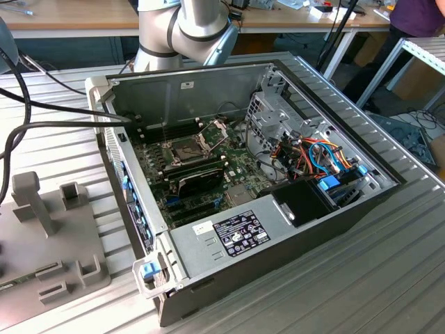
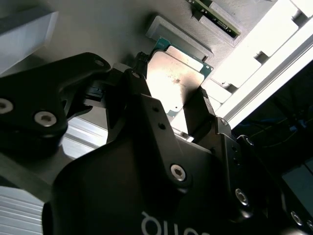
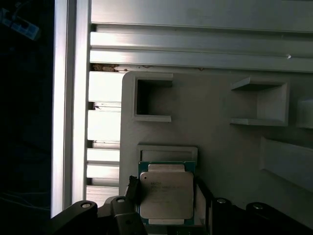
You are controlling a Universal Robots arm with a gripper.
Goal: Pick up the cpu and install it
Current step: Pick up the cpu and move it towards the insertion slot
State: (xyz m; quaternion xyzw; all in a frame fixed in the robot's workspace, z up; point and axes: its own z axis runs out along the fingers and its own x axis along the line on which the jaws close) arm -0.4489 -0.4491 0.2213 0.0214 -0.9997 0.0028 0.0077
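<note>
Tool (image 2: 171,84), second wrist view: set astride the cpu (image 2: 177,78), which lies metal face up on the grey holder (image 2: 98,29); you cannot tell whether the tool clamps the chip or only brackets it. First wrist view: same tool (image 3: 167,186), same cpu (image 3: 166,196), the chip butted against a raised ledge (image 3: 167,152) of the holder. Exterior view: arm (image 1: 188,28) behind an open computer case (image 1: 229,236) on the desk (image 1: 389,278); socket (image 1: 186,149) on the green motherboard (image 1: 240,174), its frame (image 1: 215,129) hinged up. Step in hand, by your reading: pick-up, the chip not yet lifted. It calls for a square, level hold on the chip's edges.
</note>
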